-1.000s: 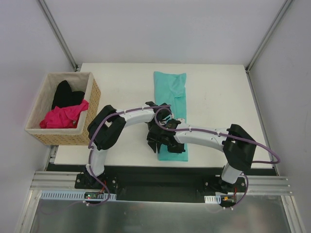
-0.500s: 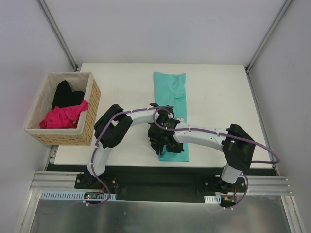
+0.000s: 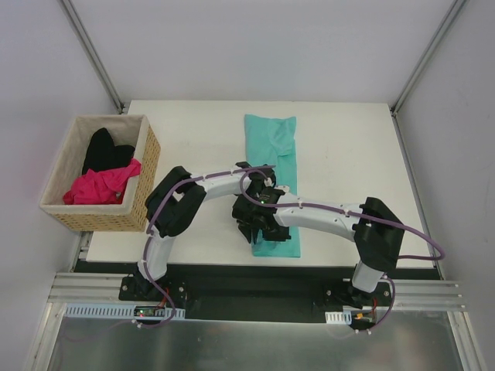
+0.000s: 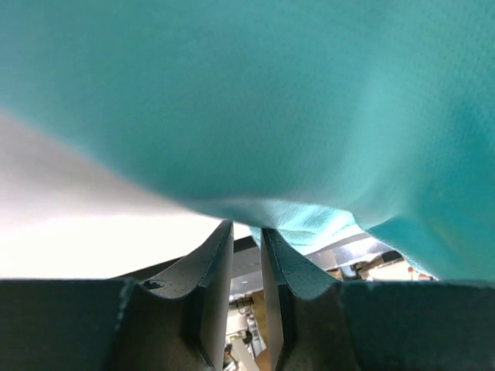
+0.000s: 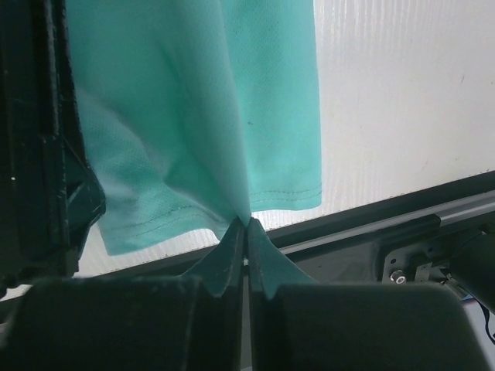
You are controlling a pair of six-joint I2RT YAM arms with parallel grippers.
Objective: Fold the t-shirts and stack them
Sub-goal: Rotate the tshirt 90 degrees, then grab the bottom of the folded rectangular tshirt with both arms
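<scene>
Both claws meet at the near end of the teal t-shirt [image 3: 271, 139], a long strip in the middle of the surface [image 3: 348, 154]. Fully closed, the right claw [image 5: 246, 222] pinches its hem. The left claw [image 4: 246, 226], nearly closed, holds nothing (cloth drapes over its camera). The pink t-shirt [image 3: 100, 187] and the black t-shirt [image 3: 104, 151] lie in the basket [image 3: 147, 174].

Teal shirt [image 3: 271, 143]: soft matt cloth, fine knit, stitched hem. Pink shirt [image 3: 100, 188] & black shirt [image 3: 104, 148]: matt cloth too. Basket [image 3: 149, 166], left: rough woven wicker w/ pale cloth lining. Worktop [image 3: 348, 154]: white, matt, lightly grained. Left tool [image 4: 246, 232] & right tool [image 5: 247, 226]: dark matt plastic. Near rail [image 3: 85, 292]: dull silvery metal.
</scene>
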